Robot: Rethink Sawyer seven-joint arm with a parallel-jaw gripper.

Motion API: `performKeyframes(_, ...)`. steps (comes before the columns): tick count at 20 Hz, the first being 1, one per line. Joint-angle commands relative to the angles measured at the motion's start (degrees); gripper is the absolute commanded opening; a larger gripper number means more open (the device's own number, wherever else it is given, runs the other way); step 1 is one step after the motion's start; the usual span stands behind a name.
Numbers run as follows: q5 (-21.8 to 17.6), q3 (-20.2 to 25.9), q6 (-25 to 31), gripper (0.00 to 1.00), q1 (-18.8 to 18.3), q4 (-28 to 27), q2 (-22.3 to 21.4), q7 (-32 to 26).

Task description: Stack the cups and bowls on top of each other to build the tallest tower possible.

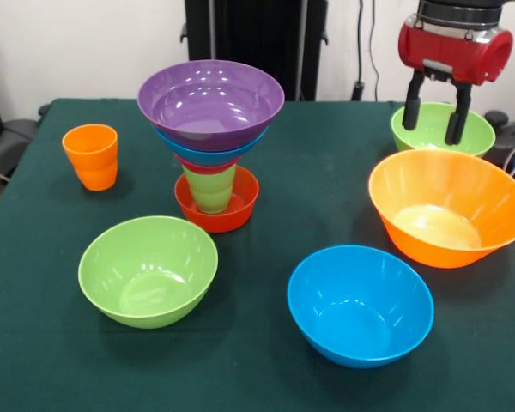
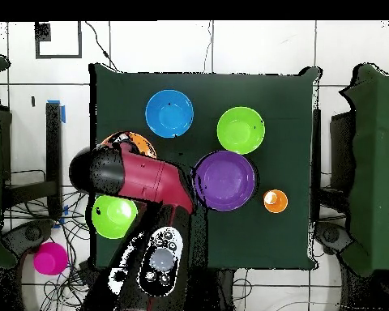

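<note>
Gripper (image 1: 435, 122) open, hovering over the large orange bowl on the tabletop (image 1: 266, 215), well apart from the tower (image 1: 210, 137). Probably light, stiff, slippery plastic; best pinched across the thin rim.

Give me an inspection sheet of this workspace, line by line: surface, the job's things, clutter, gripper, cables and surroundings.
Surface: dark green cloth table.
Job's things: tower stands upright, built from a red-orange bowl, a light green cup, then pink, blue and purple bowl on top. Loose: orange cup, lime green bowl, blue bowl, large orange bowl, second green bowl at the far edge.
Clutter: nothing seen on the table.
Gripper: gripper open, fingers reaching down above the large orange bowl, holding nothing.
Cables: wires on the floor beside the table.
Surroundings: tiled floor, pink bowl off the table.
</note>
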Motion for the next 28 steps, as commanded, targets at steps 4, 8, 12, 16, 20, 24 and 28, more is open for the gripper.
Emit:
performKeyframes(4, -2.44, 9.82, -14.9, 1.0, -2.39, 5.32, 7.14, 6.3)
performKeyframes(8, -2.26, 9.43, -16.27, 1.0, -2.01, 4.55, 9.38, 6.15)
performKeyframes(12, -1.35, 8.66, -14.38, 1.0, -1.36, 4.16, 9.79, 5.99)
performKeyframes(16, -1.08, 5.17, -7.62, 1.0, 0.85, 3.74, 9.37, 5.77)
performKeyframes(20, -1.59, 0.91, 0.4, 1.0, 3.55, 2.82, 8.4, 6.24)
performKeyframes(24, -1.12, 0.14, 5.32, 1.0, 4.7, 3.35, 5.71, 7.43)
performKeyframes(28, -0.29, 0.01, 9.79, 1.0, 6.1, 3.59, 2.54, 8.85)
